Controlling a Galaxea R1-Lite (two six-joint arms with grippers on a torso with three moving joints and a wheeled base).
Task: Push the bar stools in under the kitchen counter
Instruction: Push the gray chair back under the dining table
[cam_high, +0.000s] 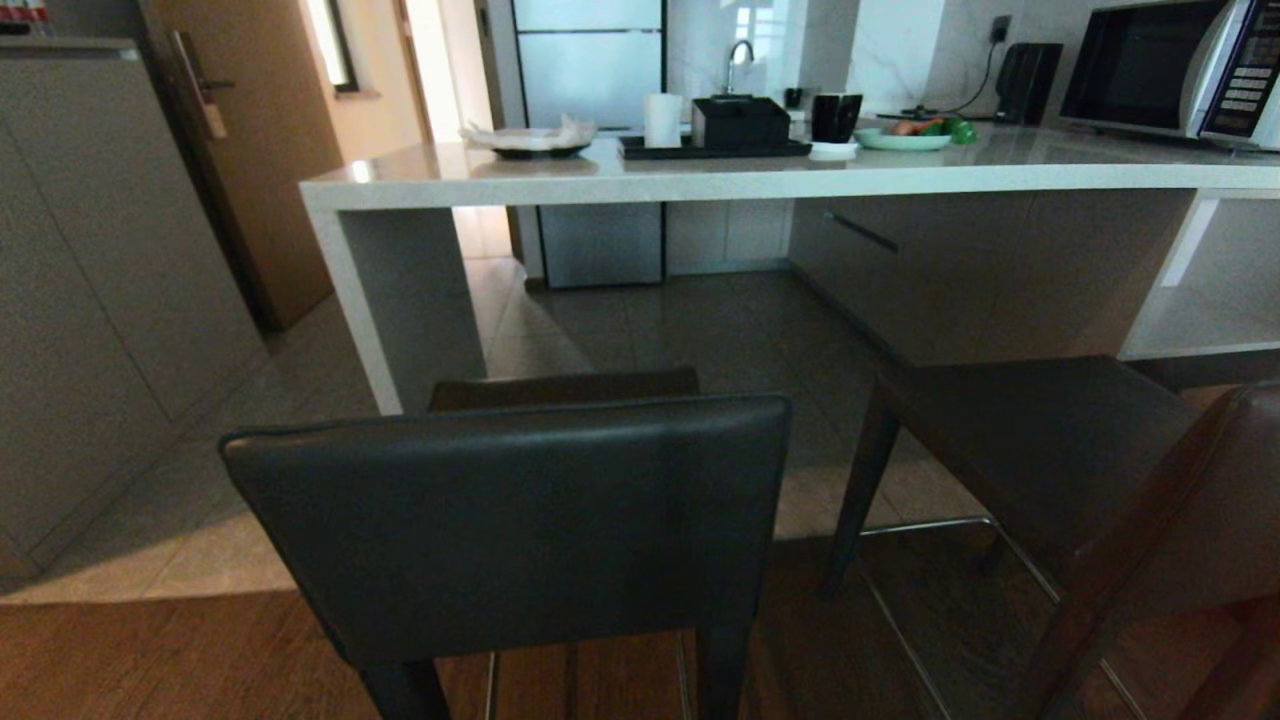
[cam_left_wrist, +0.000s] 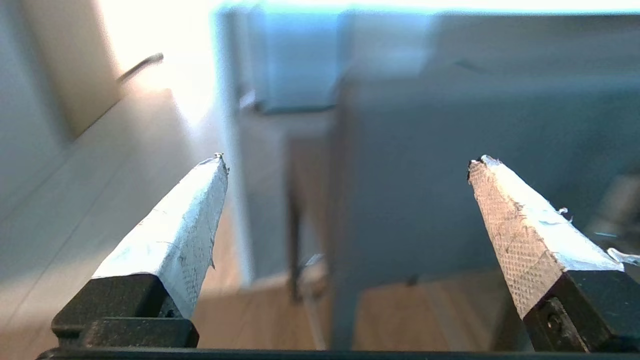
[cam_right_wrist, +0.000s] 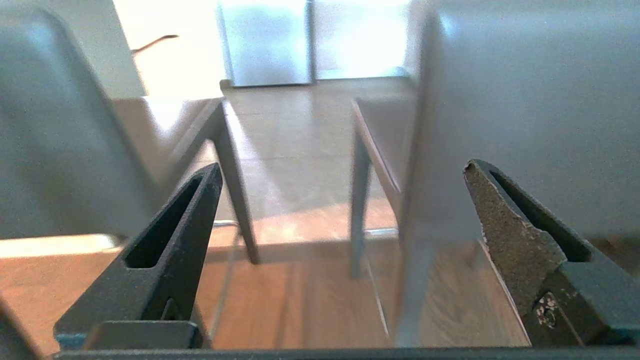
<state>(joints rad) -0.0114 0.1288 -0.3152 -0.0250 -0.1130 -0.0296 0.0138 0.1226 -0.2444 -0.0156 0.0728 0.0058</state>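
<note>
Dark leather, 2 bar stools (cam_high: 520, 520) pulled out from kitchen counter (cam_high: 700, 180), off its near edge, seats not yet under slab. Left gripper (cam_left_wrist: 345, 160) spread wide, empty, facing stool back. Right gripper (cam_right_wrist: 342, 170) wide too, empty, between both stools.

Home kitchen: microwave (cam_high: 1165, 68), faucet (cam_high: 738, 55).

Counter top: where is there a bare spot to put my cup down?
The kitchen counter is bare at its left end, from the corner up to the bowl. The front strip along its edge, before the black tray and plate of food, is bare too. The back middle is crowded; the microwave fills the far right.
</note>
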